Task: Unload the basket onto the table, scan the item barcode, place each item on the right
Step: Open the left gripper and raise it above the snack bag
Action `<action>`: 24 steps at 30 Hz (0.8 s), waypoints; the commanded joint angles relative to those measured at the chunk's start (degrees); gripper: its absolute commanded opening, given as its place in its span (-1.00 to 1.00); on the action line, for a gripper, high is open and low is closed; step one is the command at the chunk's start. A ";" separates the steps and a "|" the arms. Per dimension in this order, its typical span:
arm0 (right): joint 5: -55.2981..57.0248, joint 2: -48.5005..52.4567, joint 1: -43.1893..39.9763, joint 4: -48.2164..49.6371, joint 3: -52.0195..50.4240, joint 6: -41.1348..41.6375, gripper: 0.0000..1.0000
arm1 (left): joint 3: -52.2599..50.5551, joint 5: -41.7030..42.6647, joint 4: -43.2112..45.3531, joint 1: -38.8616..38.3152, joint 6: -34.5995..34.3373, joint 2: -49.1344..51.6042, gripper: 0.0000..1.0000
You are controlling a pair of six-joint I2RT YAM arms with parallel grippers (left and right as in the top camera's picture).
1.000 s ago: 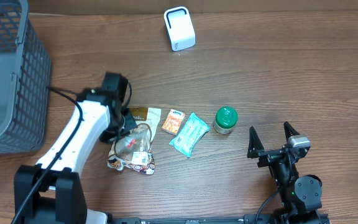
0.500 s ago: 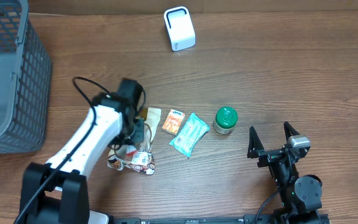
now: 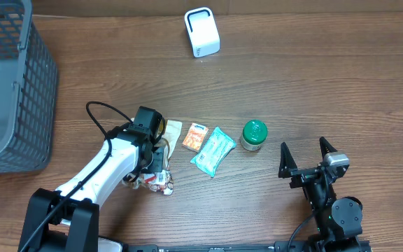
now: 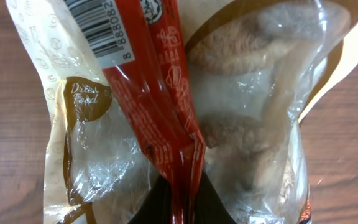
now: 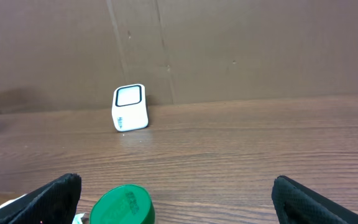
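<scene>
Left gripper (image 4: 183, 202) is clamped tight on the dried food bag (image 4: 247, 112), pinching its red seam right at the bottom of my wrist view. That's the grab done. The barcode (image 4: 98, 28) sits at the upper left of that view, printed on the bag's red seam, so I know which face has to meet the reader. From overhead the bag is low and left of centre, just left of the orange packet (image 3: 195, 136); whether it has cleared the wood I can't tell. The scanner (image 3: 202, 32) stands well apart, at the top centre of the frame, window not yet anywhere near the code. So what's left, as I judge it: lift, carry up the table, turn the barcode to the window. My right gripper (image 3: 305, 155) waits at lower right, jaws spread wide, holding nothing.
</scene>
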 commanded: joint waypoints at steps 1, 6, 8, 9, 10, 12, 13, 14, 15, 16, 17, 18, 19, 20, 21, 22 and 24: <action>0.35 -0.52 -0.17 0.15 -0.57 -0.17 1.00 | -2.54 2.25 3.06 -0.04 -1.20 2.36 -0.89; 0.35 -0.52 -0.17 0.15 -0.57 -0.17 1.00 | -2.54 9.35 6.10 -0.04 -2.36 2.38 -0.88; 0.35 -0.52 -0.17 0.15 -0.57 -0.17 1.00 | -2.16 9.88 6.27 -0.04 -2.34 2.36 -0.87; 0.35 -0.52 -0.17 0.15 -0.57 -0.20 1.00 | -1.62 9.81 5.90 -0.02 -2.29 2.36 -0.86; 0.35 -0.52 -0.17 0.15 -0.57 -0.20 1.00 | -0.96 9.64 5.42 0.02 -2.29 2.36 -0.84; 0.35 -0.52 -0.17 0.15 -0.57 -0.17 1.00 | 1.38 8.39 3.39 0.04 -2.14 2.36 -0.81; 0.35 -0.52 -0.17 0.15 -0.57 -0.17 1.00 | 3.41 6.88 1.36 0.04 -2.12 2.36 -0.81; 0.35 -0.52 -0.17 0.15 -0.57 -0.17 1.00 | 4.79 5.97 -0.09 0.04 -2.10 2.36 -0.81; 0.35 -0.52 -0.17 0.15 -0.57 -0.20 1.00 | 6.36 4.96 -1.81 0.04 -2.10 2.36 -0.81; 0.35 -0.52 -0.17 0.15 -0.57 -0.17 1.00 | 8.02 4.11 -3.65 0.04 -1.81 2.36 -0.81; 0.35 -0.52 -0.17 0.15 -0.57 -0.17 1.00 | 9.44 3.41 -5.16 0.04 -1.44 2.34 -0.82; 0.35 -0.52 -0.17 0.15 -0.57 -0.20 1.00 | 10.64 3.19 -6.40 0.04 -0.70 2.36 -0.83; 0.35 -0.52 -0.17 0.15 -0.57 -0.20 1.00 | 11.52 3.19 -7.28 0.02 -0.13 2.36 -0.82; 0.35 -0.52 -0.17 0.15 -0.57 -0.20 1.00 | 12.00 3.21 -7.72 -0.02 0.09 2.36 -0.85; 0.35 -0.52 -0.17 0.15 -0.57 -0.17 1.00 | 12.04 3.23 -7.96 -0.04 0.24 2.36 -0.87; 0.35 -0.52 -0.17 0.15 -0.57 -0.17 1.00 | 12.04 3.17 -8.41 -0.02 0.31 2.36 -0.88; 0.35 -0.52 -0.17 0.15 -0.57 -0.17 1.00 | 11.69 2.97 -9.18 -0.04 0.31 2.43 -0.90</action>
